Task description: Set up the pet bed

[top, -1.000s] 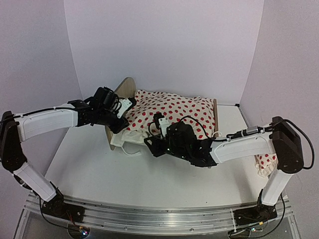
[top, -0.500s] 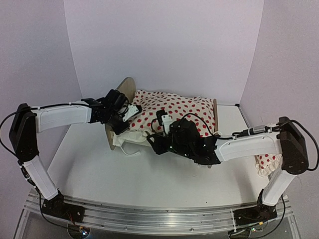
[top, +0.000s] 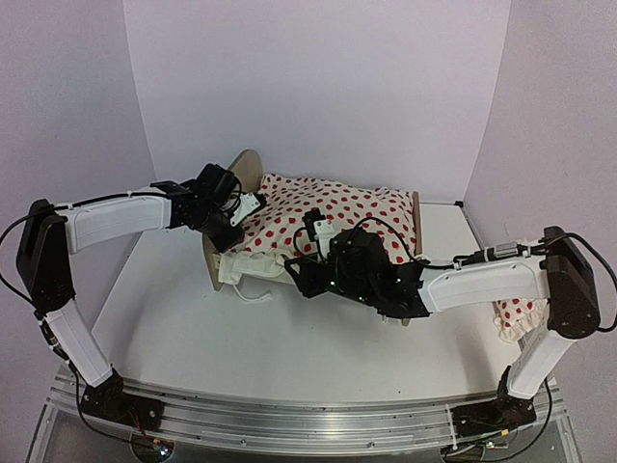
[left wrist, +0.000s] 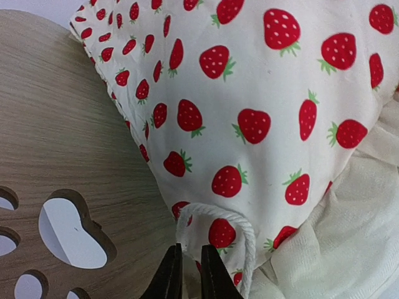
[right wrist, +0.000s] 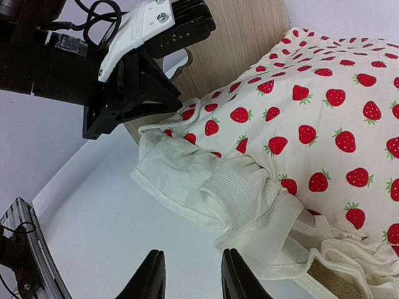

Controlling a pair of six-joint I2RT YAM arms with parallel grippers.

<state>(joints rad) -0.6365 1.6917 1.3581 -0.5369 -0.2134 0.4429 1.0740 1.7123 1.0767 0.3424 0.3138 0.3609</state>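
The small light-wood pet bed [top: 248, 172] stands on the white table [top: 164, 318], toward the rear centre, with its tall rounded headboard on the left and its low footboard [top: 416, 214] on the right. A cream duvet printed with red strawberries [top: 352, 207] covers the top of the frame from headboard to footboard, so the mattress is not visible. The duvet's off-white ruffled edge [right wrist: 206, 187] spills over the near side of the bed onto the table. The left gripper [left wrist: 188, 274] is positioned at the head end, just beside the paw-print cutout [left wrist: 68, 233] in the headboard. Its jaws are drawn nearly together, with only a narrow gap, at the base of a white cord loop [left wrist: 212, 207] lying on the duvet. Whether they pinch the cord or the fabric cannot be determined. The right gripper [right wrist: 190, 277] is positioned over bare table near the ruffled edge, with its jaws released and nothing between them. A small ruffled pillow in the same strawberry print [top: 516, 316] lies at the right side of the table, partly hidden behind the right arm.
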